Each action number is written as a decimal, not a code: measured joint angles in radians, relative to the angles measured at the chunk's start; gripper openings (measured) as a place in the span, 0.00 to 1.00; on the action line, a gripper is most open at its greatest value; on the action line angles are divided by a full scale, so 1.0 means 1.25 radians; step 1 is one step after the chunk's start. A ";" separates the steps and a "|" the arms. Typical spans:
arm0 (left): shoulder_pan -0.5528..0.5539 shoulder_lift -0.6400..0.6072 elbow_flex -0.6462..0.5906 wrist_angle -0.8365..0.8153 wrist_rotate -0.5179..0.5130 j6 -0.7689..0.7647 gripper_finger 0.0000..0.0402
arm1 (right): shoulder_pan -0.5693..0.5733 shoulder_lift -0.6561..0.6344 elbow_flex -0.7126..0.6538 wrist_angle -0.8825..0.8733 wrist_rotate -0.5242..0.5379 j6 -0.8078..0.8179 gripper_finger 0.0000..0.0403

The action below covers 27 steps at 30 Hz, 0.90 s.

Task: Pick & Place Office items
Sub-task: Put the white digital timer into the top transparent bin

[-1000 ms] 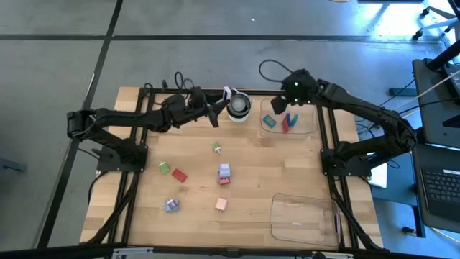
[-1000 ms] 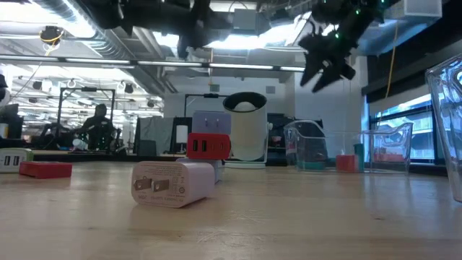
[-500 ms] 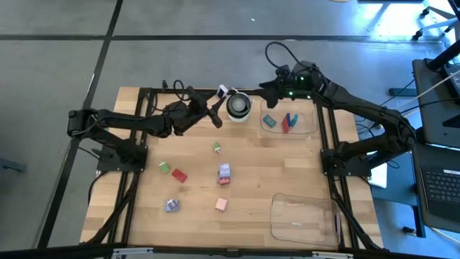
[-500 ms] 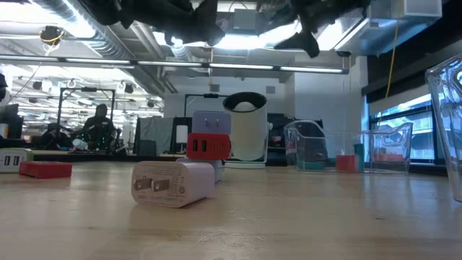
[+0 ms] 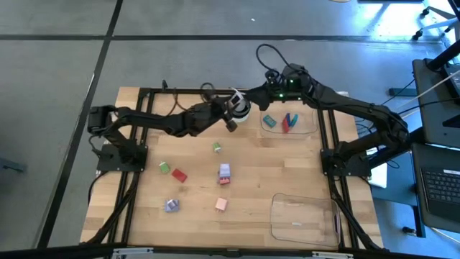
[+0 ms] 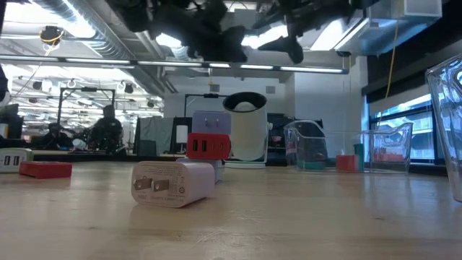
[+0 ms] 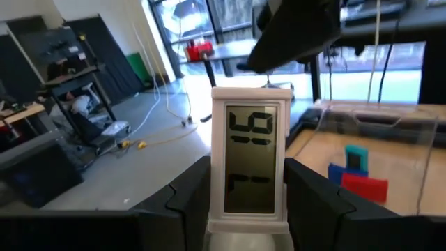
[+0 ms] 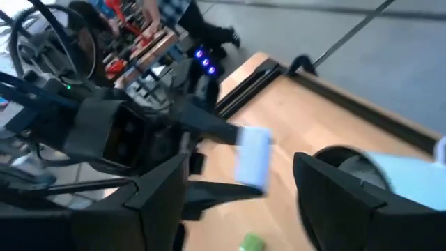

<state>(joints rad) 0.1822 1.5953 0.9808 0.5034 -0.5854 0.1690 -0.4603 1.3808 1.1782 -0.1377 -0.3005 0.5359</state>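
The left tool (image 5: 231, 119) is gripping a white display piece (image 7: 251, 164) above the counter (image 5: 287, 173), apparently holding it out to the right tool; a handover likely comes next. The right tool (image 5: 253, 93) is hanging open nearby.

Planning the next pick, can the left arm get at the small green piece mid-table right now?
Probably not yet: the left gripper hangs close to the green piece, but its jaws are shut on a white display unit.
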 joint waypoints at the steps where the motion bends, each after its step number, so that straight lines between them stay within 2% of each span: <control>1: 0.000 0.014 0.020 -0.016 0.002 0.001 0.38 | 0.002 0.005 0.000 0.001 -0.005 0.004 0.65; 9: 0.001 0.086 0.121 -0.099 -0.011 0.012 0.38 | 0.006 0.024 -0.001 -0.016 0.006 0.005 0.65; 27: -0.015 0.087 0.127 -0.090 0.006 0.043 0.38 | 0.008 0.025 -0.001 -0.052 0.037 -0.004 0.65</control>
<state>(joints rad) 0.1635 1.7039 1.1397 0.3912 -0.5774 0.2230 -0.4502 1.4123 1.1770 -0.2028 -0.2546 0.5308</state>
